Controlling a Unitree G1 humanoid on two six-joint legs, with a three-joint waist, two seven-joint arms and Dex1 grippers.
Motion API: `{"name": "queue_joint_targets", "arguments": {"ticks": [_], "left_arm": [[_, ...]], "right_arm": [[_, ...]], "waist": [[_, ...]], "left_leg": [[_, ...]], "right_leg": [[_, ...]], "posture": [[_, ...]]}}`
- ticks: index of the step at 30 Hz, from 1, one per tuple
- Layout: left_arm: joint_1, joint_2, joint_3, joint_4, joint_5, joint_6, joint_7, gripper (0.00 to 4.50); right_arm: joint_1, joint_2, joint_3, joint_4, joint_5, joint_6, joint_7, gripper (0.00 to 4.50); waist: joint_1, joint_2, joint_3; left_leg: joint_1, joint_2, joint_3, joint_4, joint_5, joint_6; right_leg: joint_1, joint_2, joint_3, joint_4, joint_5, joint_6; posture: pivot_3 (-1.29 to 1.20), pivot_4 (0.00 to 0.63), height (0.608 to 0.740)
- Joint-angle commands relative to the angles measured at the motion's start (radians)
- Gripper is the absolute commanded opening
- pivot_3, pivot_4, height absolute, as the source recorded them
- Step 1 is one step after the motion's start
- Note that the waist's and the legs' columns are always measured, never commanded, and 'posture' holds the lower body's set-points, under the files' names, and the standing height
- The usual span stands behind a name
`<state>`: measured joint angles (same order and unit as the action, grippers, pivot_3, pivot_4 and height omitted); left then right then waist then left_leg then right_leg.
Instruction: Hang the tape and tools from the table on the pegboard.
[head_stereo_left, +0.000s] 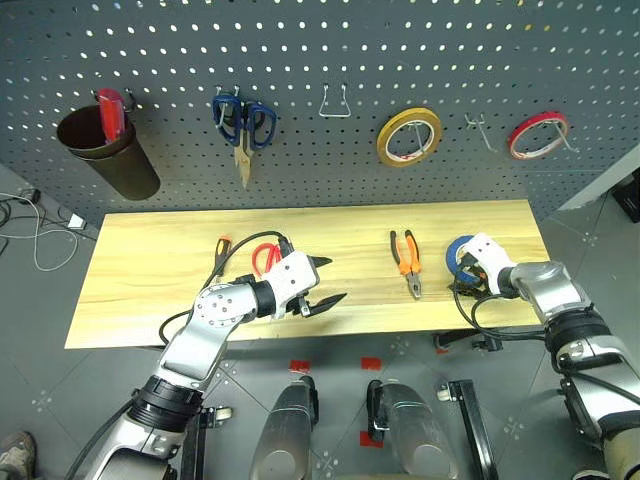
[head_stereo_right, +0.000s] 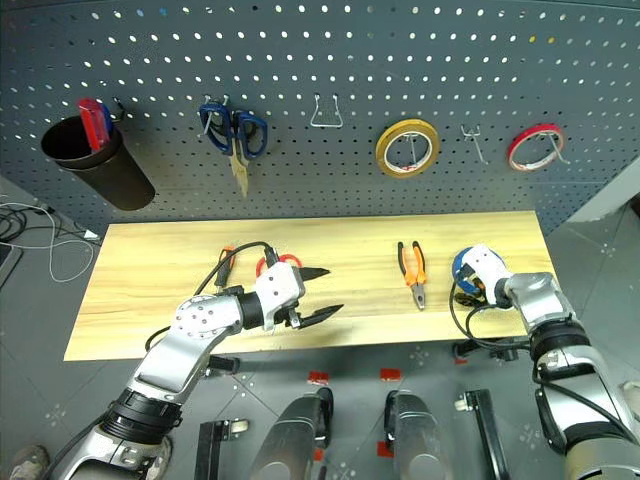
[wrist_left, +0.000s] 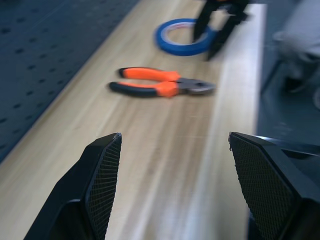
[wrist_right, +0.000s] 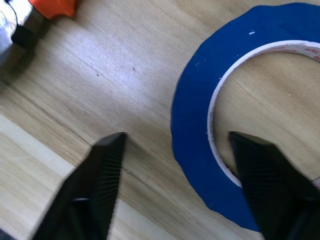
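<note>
On the table (head_stereo_left: 150, 290), right gripper (wrist_right: 175, 150) apart astride the blue tape (wrist_right: 200, 100) rim, left gripper (head_stereo_left: 325, 282) apart beside pliers (head_stereo_left: 406, 262)

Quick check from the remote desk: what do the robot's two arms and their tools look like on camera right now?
Both arms are silver-grey metal with black joint bands and loose black cables looping past the wrists. Each ends in a white wrist housing carrying a tool: left tool, right tool. Each tool has two black wedge-shaped fingers that taper to points, with finely ribbed inner pads.

Right claw (head_stereo_right: 468, 283) at blue tape (head_stereo_right: 459, 264); pliers (head_stereo_right: 412, 270) beside — left claw (head_stereo_right: 322, 293) open.
</note>
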<state>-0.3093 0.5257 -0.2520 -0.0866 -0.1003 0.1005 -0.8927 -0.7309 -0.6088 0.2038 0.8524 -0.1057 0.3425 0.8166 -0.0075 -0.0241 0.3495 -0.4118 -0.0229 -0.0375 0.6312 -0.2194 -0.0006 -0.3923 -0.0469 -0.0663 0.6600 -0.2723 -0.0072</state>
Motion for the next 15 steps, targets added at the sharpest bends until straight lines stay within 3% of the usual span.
{"name": "queue_joint_targets", "arguments": {"ticks": [1, 5, 9, 12, 15], "left_arm": [[-0.007, 0.0, -0.02, -0.037, -0.013, -0.04, -0.044, 3.62], [-0.028, -0.034, -0.02, -0.028, -0.023, -0.047, -0.045, 3.62], [-0.047, -0.082, 0.003, -0.019, -0.087, -0.047, -0.058, 3.62], [-0.073, -0.111, 0.01, -0.001, -0.111, -0.03, -0.056, 3.62], [-0.097, -0.137, 0.022, 0.001, -0.136, -0.003, -0.052, 3.62]], "right_arm": [[0.018, -0.012, 0.014, 0.03, -0.035, -0.016, -0.008, 1.99], [0.101, -0.064, -0.046, -0.114, -0.031, -0.026, -0.102, 0.7], [0.434, -0.141, -0.242, -0.688, -0.001, 0.084, -0.193, 0.68], [0.63, -0.083, -0.361, -1.054, 0.001, 0.162, -0.286, 0.68], [0.756, 0.013, -0.393, -1.314, -0.064, 0.109, -0.42, 0.68]], "waist": [[0.001, -0.001, 0.0], [0.008, 0.0, 0.0], [0.024, 0.005, 0.002], [0.014, 0.006, 0.001], [-0.008, 0.006, 0.001]], "left_leg": [[0.0, 0.0, 0.0, 0.0, 0.0, 0.0], [-0.001, 0.0, 0.0, 0.002, 0.0, 0.0], [-0.01, -0.003, -0.002, 0.006, 0.0, -0.001], [-0.022, -0.002, 0.0, 0.013, 0.001, -0.004], [-0.02, -0.002, 0.002, 0.014, 0.001, -0.004]], "right_leg": [[0.0, 0.0, 0.0, 0.0, 0.0, 0.0], [0.0, 0.0, -0.001, 0.0, 0.0, 0.001], [-0.004, -0.004, -0.006, 0.002, -0.002, 0.006], [-0.013, -0.005, -0.008, 0.005, -0.003, 0.008], [-0.013, -0.005, -0.007, 0.006, 0.0, 0.011]], "posture": [[-0.02, 0.38, 0.74], [-0.02, 0.363, 0.74], [-0.08, 0.351, 0.74], [-0.11, 0.348, 0.74], [-0.12, 0.346, 0.74]]}}
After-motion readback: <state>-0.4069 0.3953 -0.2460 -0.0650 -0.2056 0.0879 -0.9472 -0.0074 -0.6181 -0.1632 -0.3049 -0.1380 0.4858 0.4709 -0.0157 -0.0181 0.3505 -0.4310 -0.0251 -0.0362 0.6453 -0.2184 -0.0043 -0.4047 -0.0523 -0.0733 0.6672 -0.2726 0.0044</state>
